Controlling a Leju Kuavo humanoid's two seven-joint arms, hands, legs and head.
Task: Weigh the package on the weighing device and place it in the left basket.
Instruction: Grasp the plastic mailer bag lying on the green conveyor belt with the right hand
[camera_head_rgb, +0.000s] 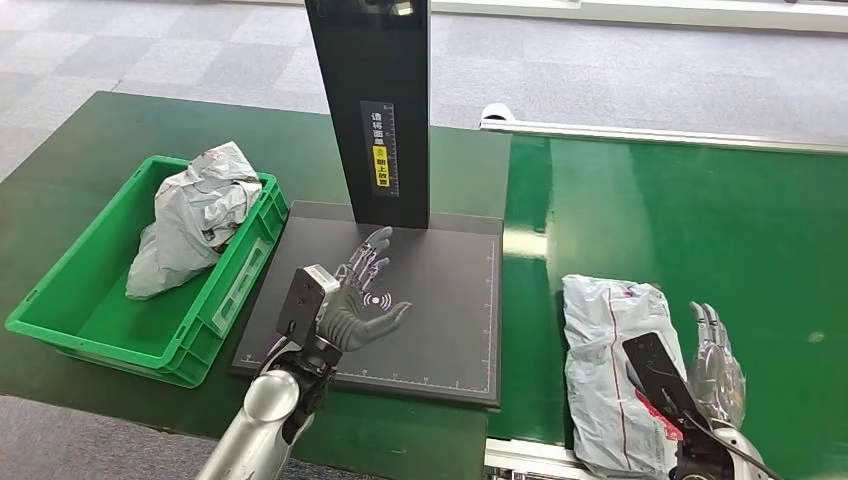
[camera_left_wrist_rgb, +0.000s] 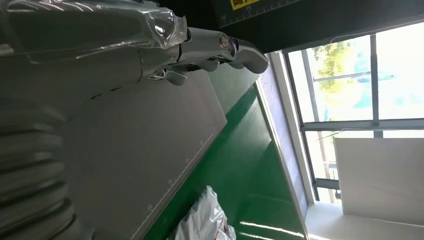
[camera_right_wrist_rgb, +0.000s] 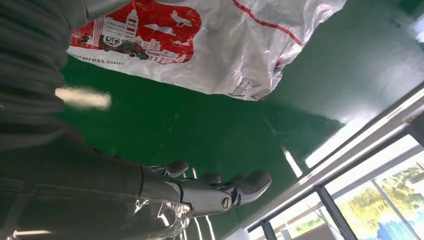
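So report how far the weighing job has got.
Done: one crumpled package already lies in the green basket. In hand: nothing; the left hand is open above the bare scale plate, and the right hand is open beside the package on the belt. Left: grasp, weigh and basket that package.

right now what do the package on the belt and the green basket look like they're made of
Package: looks like thin grey-white plastic film, glossy; it crinkles, catches glare and carries red print. Basket: seems rigid moulded plastic, green and slightly shiny, with straight ribbed walls and a thick rim.
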